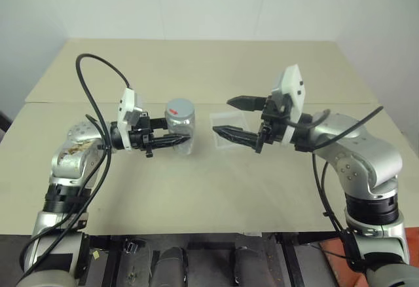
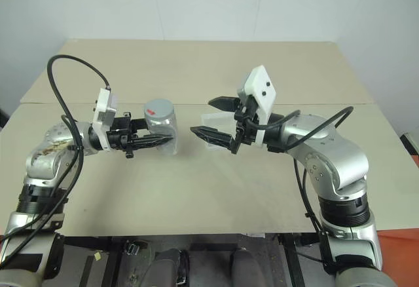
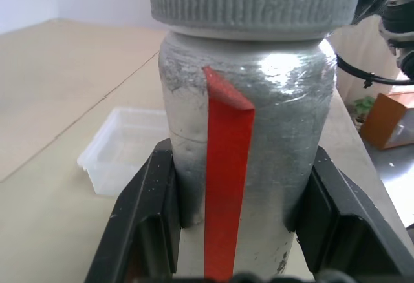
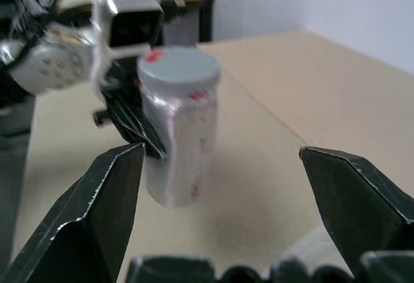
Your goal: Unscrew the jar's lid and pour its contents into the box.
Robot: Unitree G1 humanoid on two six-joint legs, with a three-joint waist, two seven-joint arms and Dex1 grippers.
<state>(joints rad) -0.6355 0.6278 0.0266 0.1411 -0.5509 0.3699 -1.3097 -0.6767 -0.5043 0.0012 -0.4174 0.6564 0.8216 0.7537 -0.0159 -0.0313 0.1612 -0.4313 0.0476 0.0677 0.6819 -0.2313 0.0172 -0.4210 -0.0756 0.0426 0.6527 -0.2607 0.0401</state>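
Beige worktop point(image 1: 196, 189) spans the scene; right gripper point(image 1: 230, 115), fingers spread wide, hangs at three o'clock of the jar point(image 1: 181, 126); box point(image 1: 230, 123) lies beneath it; left gripper point(image 1: 171, 134) fingers pinch the upright jar, lid point(image 1: 179, 109) on.

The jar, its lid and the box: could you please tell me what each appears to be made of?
The jar: silver-grey with a crinkled, shiny skin, so probably wrapped in foil or metallic tape over an unseen body; a red strip runs down its side.
The lid: matte grey with a ribbed edge, likely moulded plastic.
The box: thin, clear, whitish plastic; the table shows through its walls.
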